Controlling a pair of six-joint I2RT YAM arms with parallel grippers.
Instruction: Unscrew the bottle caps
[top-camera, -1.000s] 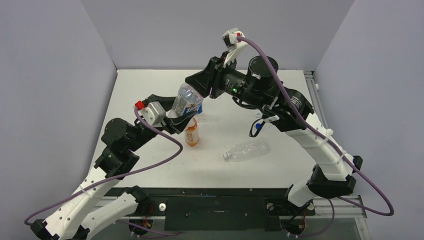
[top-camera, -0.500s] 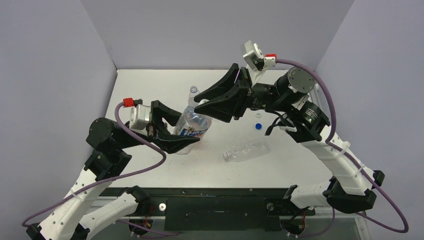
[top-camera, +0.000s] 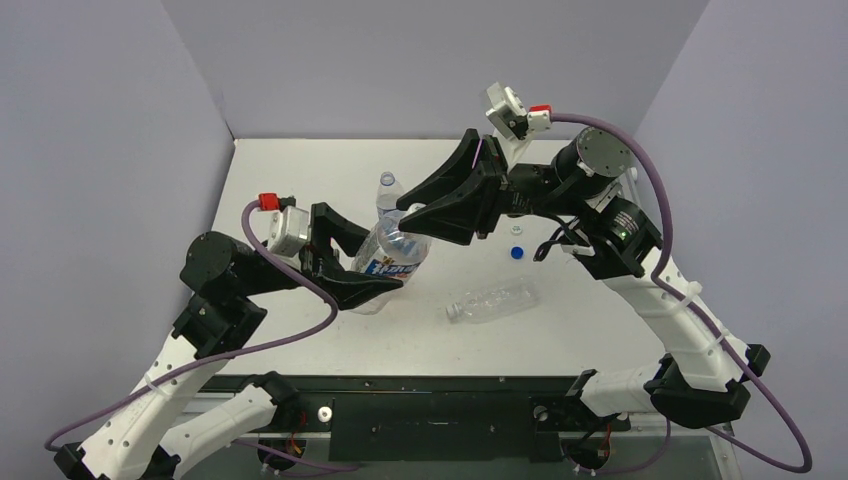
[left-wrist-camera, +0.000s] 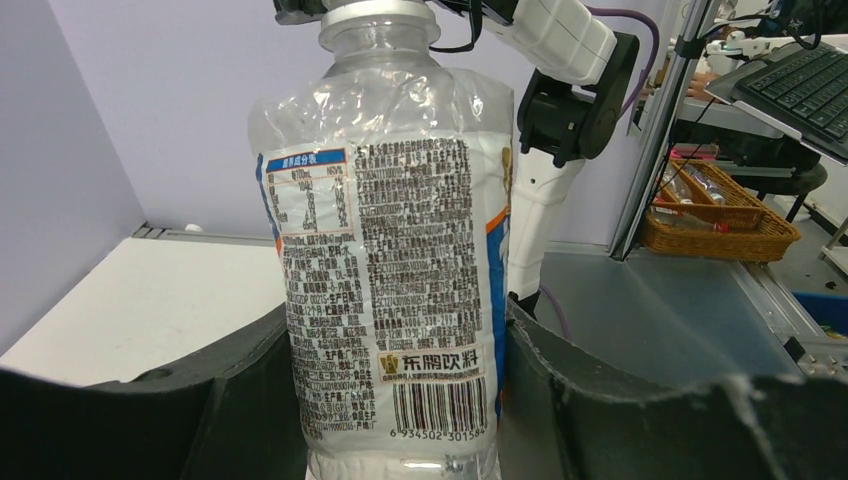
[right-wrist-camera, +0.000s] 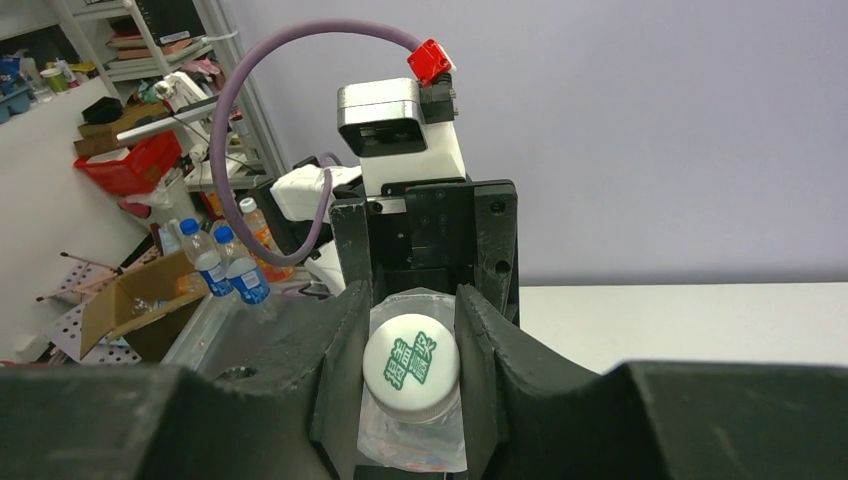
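Note:
My left gripper (top-camera: 375, 262) is shut on the short bottle with the blue-white label (top-camera: 396, 264) and holds it tilted above the table. In the left wrist view the bottle (left-wrist-camera: 390, 250) stands between my black fingers (left-wrist-camera: 600, 400). My right gripper (top-camera: 405, 215) is shut on its white cap (right-wrist-camera: 411, 362), which has green characters on top. A clear bottle (top-camera: 386, 192) stands just behind, its neck open. The plain bottle (top-camera: 495, 298) lies on its side. A blue cap (top-camera: 516, 253) and a small white cap (top-camera: 516, 230) lie loose on the table. The orange bottle is hidden.
The white table (top-camera: 290, 180) is walled by grey panels at the left, back and right. A metal rail (top-camera: 625, 165) runs along the right edge. My two arms meet over the table's middle.
My left gripper has brought the bottle nearer. My right arm has swung round and kept its gripper closed on the cap. The orange bottle has gone out of sight behind them.

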